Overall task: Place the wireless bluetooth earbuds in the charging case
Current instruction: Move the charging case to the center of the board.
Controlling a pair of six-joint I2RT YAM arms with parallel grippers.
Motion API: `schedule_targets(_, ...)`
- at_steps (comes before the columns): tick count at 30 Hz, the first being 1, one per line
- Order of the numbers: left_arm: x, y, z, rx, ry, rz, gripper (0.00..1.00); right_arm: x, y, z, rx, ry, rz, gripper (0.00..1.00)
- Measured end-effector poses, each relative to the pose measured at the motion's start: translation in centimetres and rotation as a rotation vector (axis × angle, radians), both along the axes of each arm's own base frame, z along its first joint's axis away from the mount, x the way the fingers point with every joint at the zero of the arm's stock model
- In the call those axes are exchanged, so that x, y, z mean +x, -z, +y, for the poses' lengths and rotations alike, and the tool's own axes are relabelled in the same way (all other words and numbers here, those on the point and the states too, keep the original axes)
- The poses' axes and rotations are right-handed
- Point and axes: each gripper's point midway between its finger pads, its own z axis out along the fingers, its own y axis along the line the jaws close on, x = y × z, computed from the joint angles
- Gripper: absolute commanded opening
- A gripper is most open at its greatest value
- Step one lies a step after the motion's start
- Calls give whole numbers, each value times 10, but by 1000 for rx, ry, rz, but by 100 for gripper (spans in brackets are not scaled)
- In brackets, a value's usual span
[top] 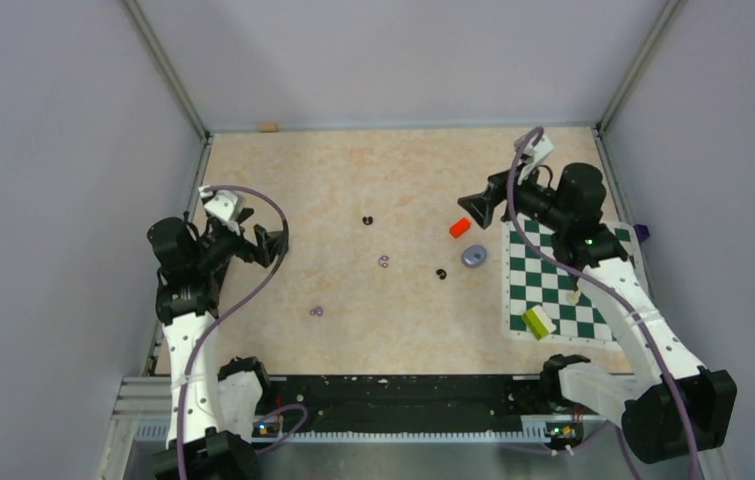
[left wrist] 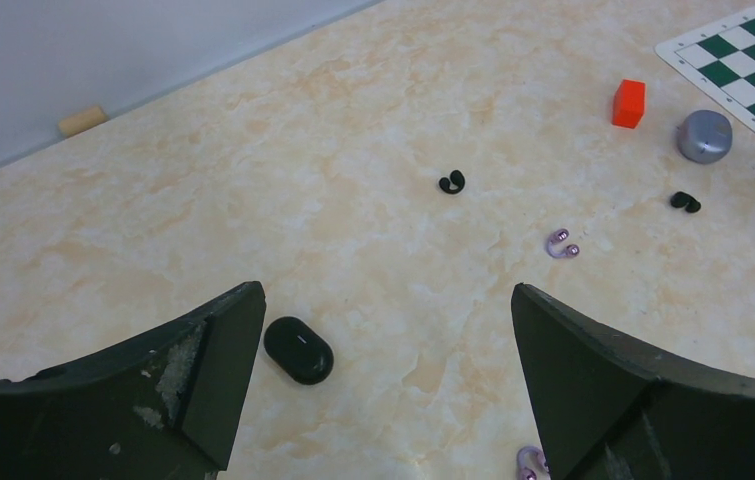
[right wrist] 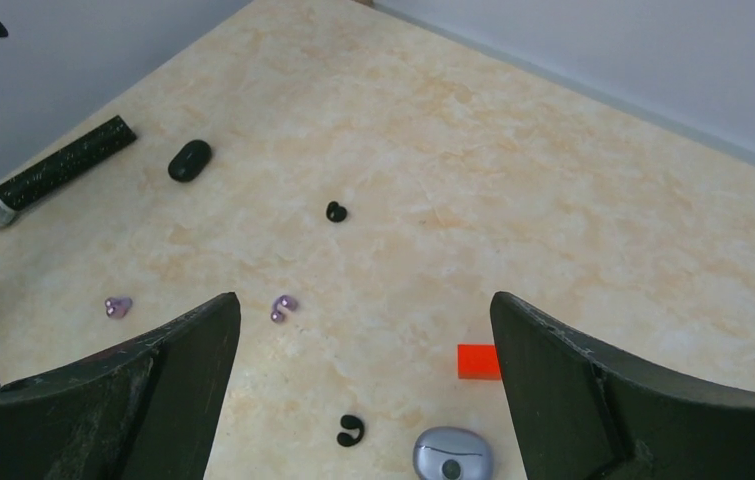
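Two black earbuds (top: 368,219) (top: 441,273) and two lilac earbuds (top: 383,261) (top: 317,311) lie loose mid-table. A closed silver-lilac charging case (top: 473,256) sits by the red block (top: 460,227). A closed black charging case (left wrist: 298,350) lies just inside the left finger of my left gripper (left wrist: 385,296), which hovers open and empty. One lilac earbud (left wrist: 531,462) peeks from behind its right finger. My right gripper (right wrist: 365,300) is open and empty above a black earbud (right wrist: 351,430) and the silver-lilac case (right wrist: 451,455).
A green-and-white chessboard mat (top: 563,280) lies at the right, carrying a yellow-green block (top: 538,320). A small wooden piece (top: 269,127) rests at the back wall. Grey walls enclose the table on three sides.
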Motion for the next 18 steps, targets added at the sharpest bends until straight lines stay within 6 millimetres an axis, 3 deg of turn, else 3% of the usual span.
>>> schedule_targets(3, -3, 5, -4, 11, 39, 0, 99, 0, 16, 9, -27, -8, 18, 94)
schedule_targets(18, -16, -2, -12, 21, 118, -44, 99, 46, 86, -10, -123, 155, 173, 91)
